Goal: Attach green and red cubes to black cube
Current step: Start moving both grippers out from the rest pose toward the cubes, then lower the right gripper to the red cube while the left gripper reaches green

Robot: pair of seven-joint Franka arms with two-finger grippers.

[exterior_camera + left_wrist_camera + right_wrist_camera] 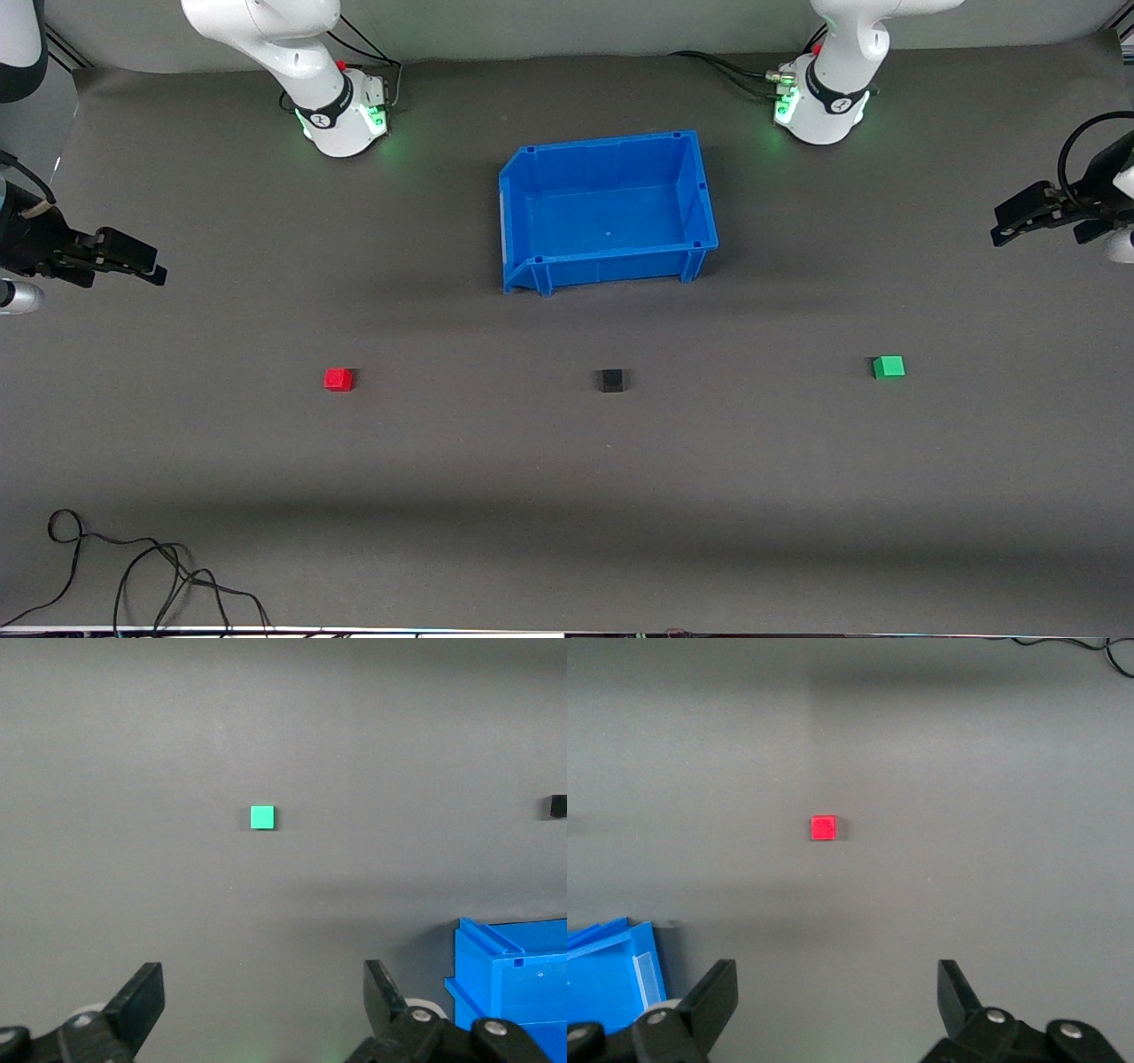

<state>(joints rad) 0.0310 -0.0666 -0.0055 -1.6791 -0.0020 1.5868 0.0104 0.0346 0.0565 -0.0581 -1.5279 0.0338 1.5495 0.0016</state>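
Note:
The red cube, the black cube and the green cube lie apart in a row on the grey table, the black one in the middle. My left gripper hangs open and empty in the air at the left arm's end of the table; its wrist view shows the green cube and the black cube. My right gripper hangs open and empty at the right arm's end; its wrist view shows the red cube. Both are well away from the cubes.
An empty blue bin stands farther from the front camera than the black cube, between the arm bases; its corner shows in both wrist views. Loose black cables lie at the near edge toward the right arm's end.

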